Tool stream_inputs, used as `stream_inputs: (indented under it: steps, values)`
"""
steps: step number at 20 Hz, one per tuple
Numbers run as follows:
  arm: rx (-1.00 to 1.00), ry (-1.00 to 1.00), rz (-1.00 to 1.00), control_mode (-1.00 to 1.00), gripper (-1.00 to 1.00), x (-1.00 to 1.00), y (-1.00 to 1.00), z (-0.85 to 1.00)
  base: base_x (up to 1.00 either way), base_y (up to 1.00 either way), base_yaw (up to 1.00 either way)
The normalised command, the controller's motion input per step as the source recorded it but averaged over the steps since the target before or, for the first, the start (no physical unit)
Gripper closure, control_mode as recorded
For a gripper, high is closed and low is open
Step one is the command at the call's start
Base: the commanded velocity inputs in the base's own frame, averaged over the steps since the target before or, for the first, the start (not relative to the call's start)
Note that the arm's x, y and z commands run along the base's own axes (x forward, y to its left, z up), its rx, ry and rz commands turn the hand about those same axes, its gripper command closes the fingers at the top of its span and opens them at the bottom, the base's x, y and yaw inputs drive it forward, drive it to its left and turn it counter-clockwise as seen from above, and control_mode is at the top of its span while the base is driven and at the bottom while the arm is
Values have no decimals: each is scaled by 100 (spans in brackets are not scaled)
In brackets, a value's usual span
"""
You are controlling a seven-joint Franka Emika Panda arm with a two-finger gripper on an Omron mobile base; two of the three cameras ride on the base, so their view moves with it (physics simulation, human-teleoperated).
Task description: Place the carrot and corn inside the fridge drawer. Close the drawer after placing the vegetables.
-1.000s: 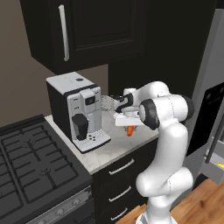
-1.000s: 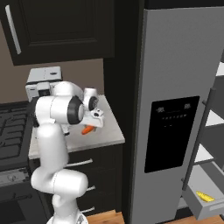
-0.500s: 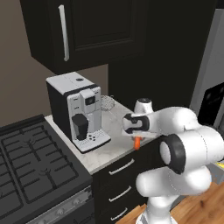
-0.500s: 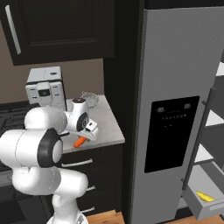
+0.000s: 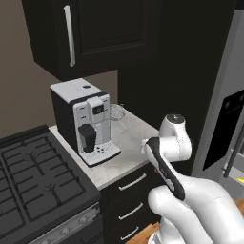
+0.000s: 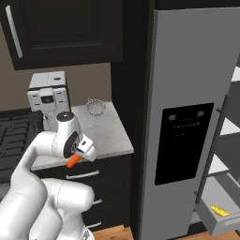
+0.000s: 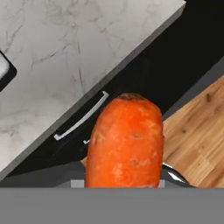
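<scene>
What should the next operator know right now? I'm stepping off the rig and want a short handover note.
Gripper: shut on the carrot, held in front of the counter edge, above the cabinet drawers.
Corn: already lying in the fridge drawer, which stands pulled out at the lower right of the right base view.
Done: corn placed; carrot picked up.
Left: carry the carrot to the fridge drawer, release it inside, then push the drawer closed.
</scene>
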Motion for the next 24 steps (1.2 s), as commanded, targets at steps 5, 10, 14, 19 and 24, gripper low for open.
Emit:
stream_inputs:
  steps: [5, 10, 14, 19, 24]
  values:
    - [-1, -4, -1, -100, 100, -38, 5, 12, 0, 0, 0]
    - [0, -2, -4, -100, 100, -27, 0, 0, 0, 0, 0]
    - [2, -5, -6, 100, 100, -25, -5, 0, -75, -36, -22]
    - [0, 0, 0, 100, 100, 0, 0, 0, -100, -75, -30]
    - [0, 0, 0, 100, 100, 0, 0, 0, -56, -95, -38]
